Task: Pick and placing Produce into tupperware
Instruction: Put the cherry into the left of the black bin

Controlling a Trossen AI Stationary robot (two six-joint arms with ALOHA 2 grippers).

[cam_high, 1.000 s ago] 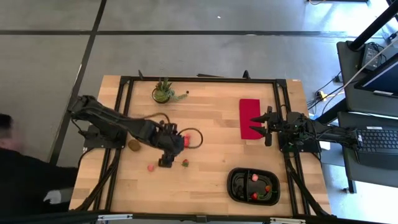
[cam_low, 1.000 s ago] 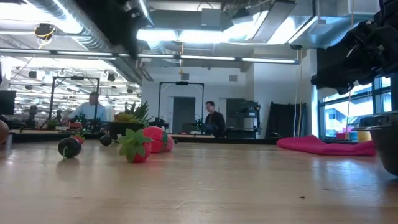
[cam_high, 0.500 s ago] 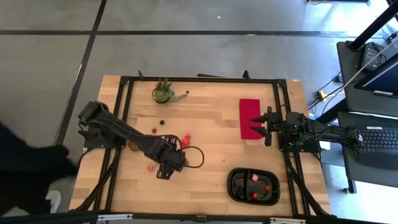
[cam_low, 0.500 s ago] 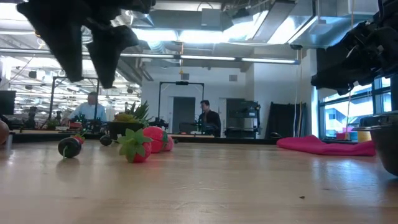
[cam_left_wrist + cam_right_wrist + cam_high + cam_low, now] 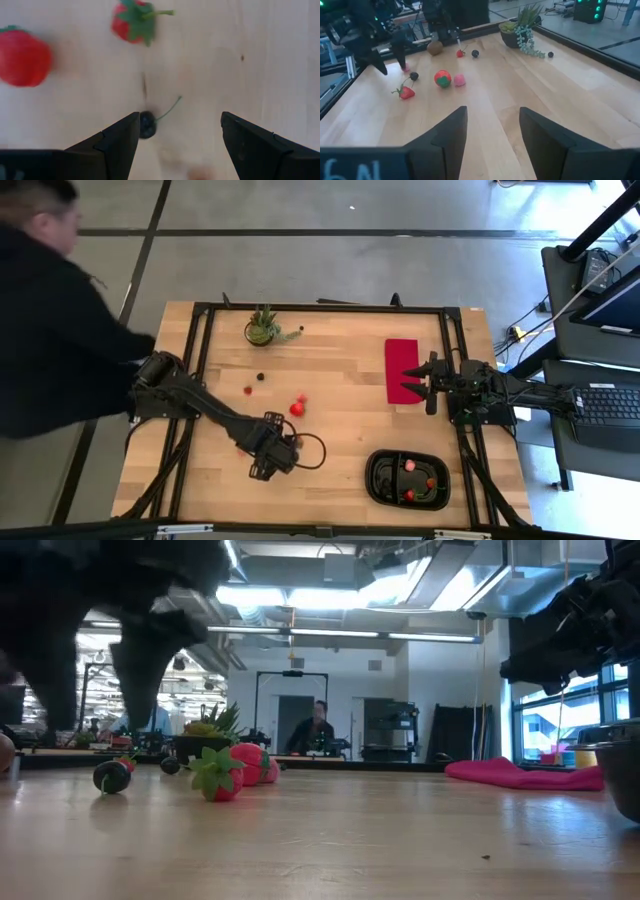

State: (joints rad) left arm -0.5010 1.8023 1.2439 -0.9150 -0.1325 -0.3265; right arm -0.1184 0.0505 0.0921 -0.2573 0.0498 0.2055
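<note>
The table (image 5: 350, 405) was pale, smooth wood planking in a black metal frame. On it lay small glossy produce: a round red strawberry (image 5: 24, 57), a green-topped strawberry (image 5: 133, 22) with leafy cap and stem, and a tiny dark berry (image 5: 147, 124) on a thin curved green stem. A brown oval fruit (image 5: 435, 47) sat further off, and a pink piece (image 5: 459, 80) lay just beside the round red one. The left gripper (image 5: 268, 461) hovered low near the table's front, its flat dark fingers (image 5: 120, 140) spread wide and holding nothing, the dark berry just inside one of them. The tupperware (image 5: 378, 476), a black rounded-oval plastic tray, stood at the front right with a few red pieces inside. The right gripper (image 5: 432, 383) waited over a flat red cloth (image 5: 397, 358), fingers (image 5: 447, 132) parted, empty.
</note>
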